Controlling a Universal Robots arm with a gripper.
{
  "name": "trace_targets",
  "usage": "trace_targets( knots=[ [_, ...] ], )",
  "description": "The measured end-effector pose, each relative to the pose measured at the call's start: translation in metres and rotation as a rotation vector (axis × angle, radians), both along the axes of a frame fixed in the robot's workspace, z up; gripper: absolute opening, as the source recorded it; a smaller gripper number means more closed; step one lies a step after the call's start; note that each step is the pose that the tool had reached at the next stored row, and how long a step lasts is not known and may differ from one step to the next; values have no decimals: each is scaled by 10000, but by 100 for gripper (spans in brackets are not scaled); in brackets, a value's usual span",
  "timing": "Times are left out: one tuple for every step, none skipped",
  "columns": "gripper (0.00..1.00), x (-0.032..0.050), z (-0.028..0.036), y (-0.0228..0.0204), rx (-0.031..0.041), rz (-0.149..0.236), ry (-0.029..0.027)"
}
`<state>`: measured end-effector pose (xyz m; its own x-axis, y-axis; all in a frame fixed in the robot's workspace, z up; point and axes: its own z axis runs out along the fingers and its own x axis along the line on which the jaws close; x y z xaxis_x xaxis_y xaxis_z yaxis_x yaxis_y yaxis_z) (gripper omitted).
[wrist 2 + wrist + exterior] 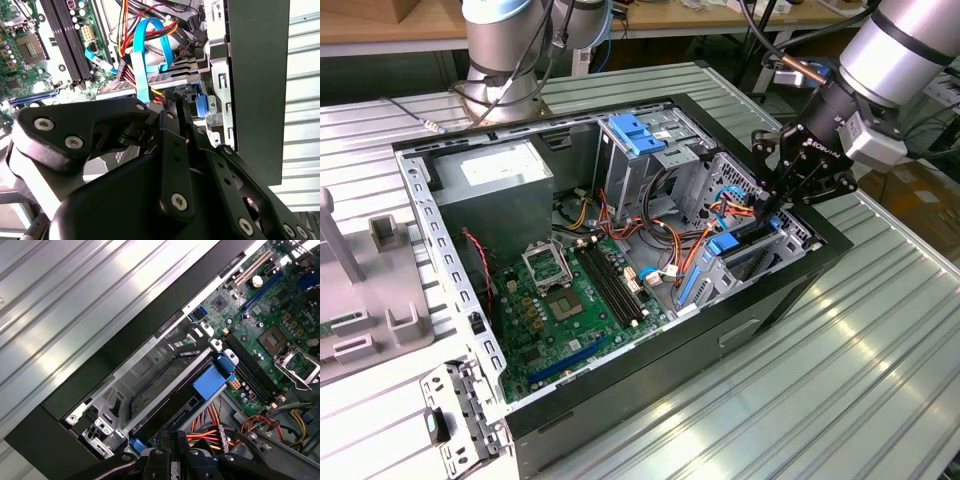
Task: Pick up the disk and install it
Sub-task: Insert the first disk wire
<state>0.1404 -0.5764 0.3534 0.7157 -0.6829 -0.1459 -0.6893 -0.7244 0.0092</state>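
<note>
The disk [752,252] is a dark slab in a light-blue carrier. It lies slanted in the metal drive bay [798,232] at the corner of the open computer case nearest the exterior view's right. In the first wrist view the disk [167,401] lies along the bay [145,365], its blue tab toward the motherboard. My gripper [775,208] reaches down onto the disk's upper end. The black fingers [165,437] stand close together, shut on that end. In the second wrist view the gripper [172,107] sits beside the carrier's blue tab [201,106].
The open case [720,330] holds a green motherboard [560,300], a grey power supply [505,170], a blue bracket [638,132] and orange and red cables [680,235] close to the bay. A second arm's base [505,50] stands behind the case. A grey fixture [370,290] sits at the exterior view's left.
</note>
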Motion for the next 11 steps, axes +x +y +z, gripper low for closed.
trace_targets(
  knots=[
    [17, 0, 0, 0, 0, -45, 0],
    [17, 0, 0, 0, 0, -131, 0],
    [17, 0, 0, 0, 1, -217, 0],
    [17, 0, -1, 0, 0, -322, 0],
    [17, 0, -1, 0, 1, -420, 0],
    [17, 0, -1, 0, 0, -471, 0],
    [17, 0, -1, 0, 0, -550, 0],
    [17, 0, -2, 0, 1, -607, 0],
    [17, 0, -2, 0, 0, -669, 0],
    [17, 0, -2, 0, 1, -741, 0],
    [17, 0, -3, 0, 1, -801, 0]
  ],
)
